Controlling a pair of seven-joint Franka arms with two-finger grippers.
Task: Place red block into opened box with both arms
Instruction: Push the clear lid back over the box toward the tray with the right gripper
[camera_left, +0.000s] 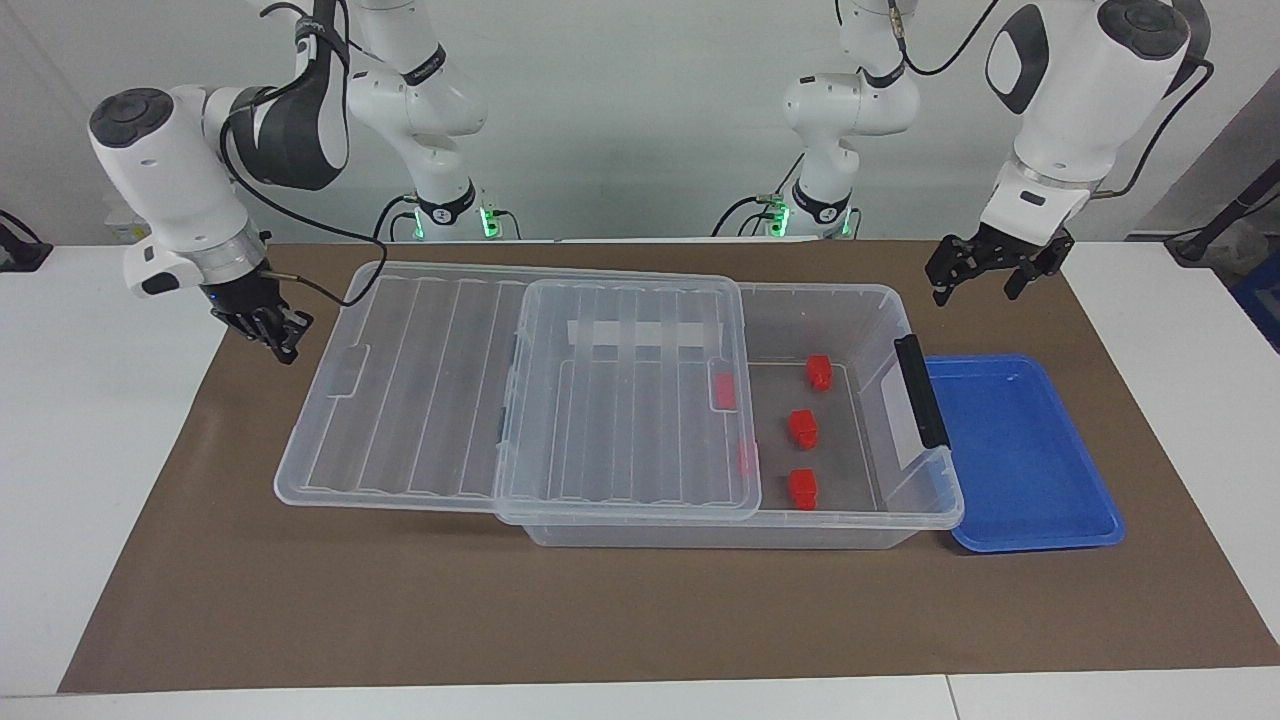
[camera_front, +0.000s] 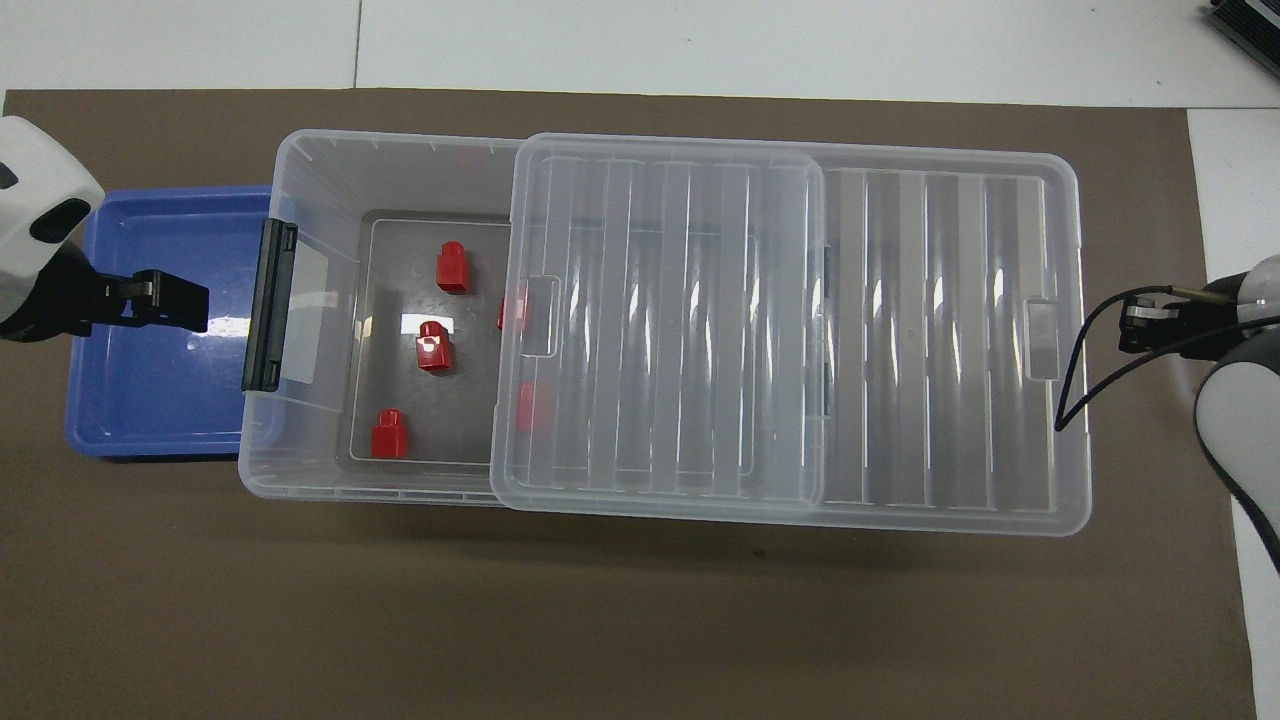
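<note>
Three red blocks lie on the floor of the clear box (camera_left: 930, 505) (camera_front: 300, 165) in its uncovered end: one (camera_left: 819, 371) (camera_front: 452, 268), a middle one (camera_left: 802, 428) (camera_front: 434, 347) and a third (camera_left: 802, 488) (camera_front: 388, 435). Two more red blocks (camera_front: 510, 312) (camera_front: 528, 407) show dimly through the ribbed lid (camera_left: 420, 390) (camera_front: 900, 340), which is slid toward the right arm's end. My left gripper (camera_left: 978, 283) (camera_front: 185, 302) hangs open and empty over the blue tray. My right gripper (camera_left: 278, 338) (camera_front: 1135, 325) is shut and empty, over the mat beside the lid's end.
A shallow blue tray (camera_left: 1030, 470) (camera_front: 150, 400) sits against the box at the left arm's end, with nothing in it. A black latch (camera_left: 920, 390) (camera_front: 270, 305) stands on that end wall. Brown mat (camera_left: 600, 610) covers the table around the box.
</note>
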